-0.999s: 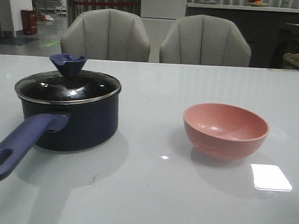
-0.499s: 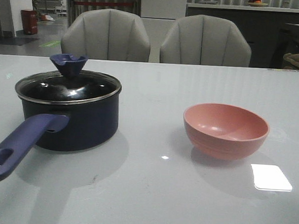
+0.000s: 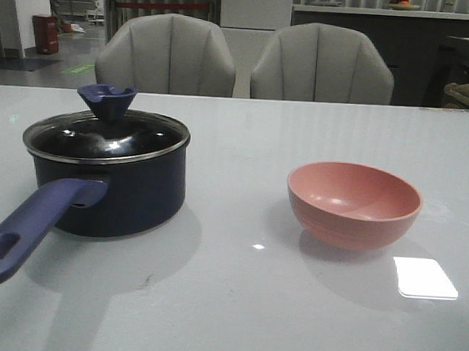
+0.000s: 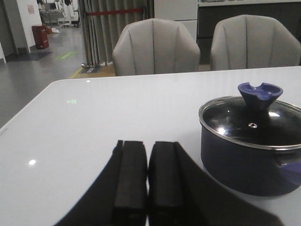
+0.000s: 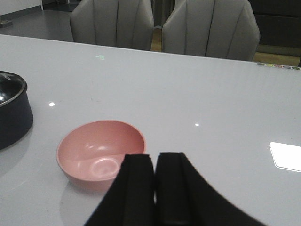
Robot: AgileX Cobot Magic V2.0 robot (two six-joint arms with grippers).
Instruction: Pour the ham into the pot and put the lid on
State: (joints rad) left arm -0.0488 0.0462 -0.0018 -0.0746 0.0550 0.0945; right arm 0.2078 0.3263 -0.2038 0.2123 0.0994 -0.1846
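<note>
The navy pot (image 3: 114, 192) stands at the left of the table, its purplish handle (image 3: 32, 227) pointing toward the front. The glass lid (image 3: 105, 136) with its blue knob (image 3: 106, 100) sits on the pot. The pot and lid also show in the left wrist view (image 4: 249, 146). The pink bowl (image 3: 352, 203) stands at the right and looks empty in the right wrist view (image 5: 101, 153). No ham shows; the pot's inside is hidden. My left gripper (image 4: 147, 148) is shut and empty, near the pot. My right gripper (image 5: 155, 160) is shut and empty, just in front of the bowl. Neither gripper shows in the front view.
Two grey chairs (image 3: 166, 56) stand behind the table's far edge. A bright patch of reflected light (image 3: 425, 277) lies on the table in front of the bowl.
</note>
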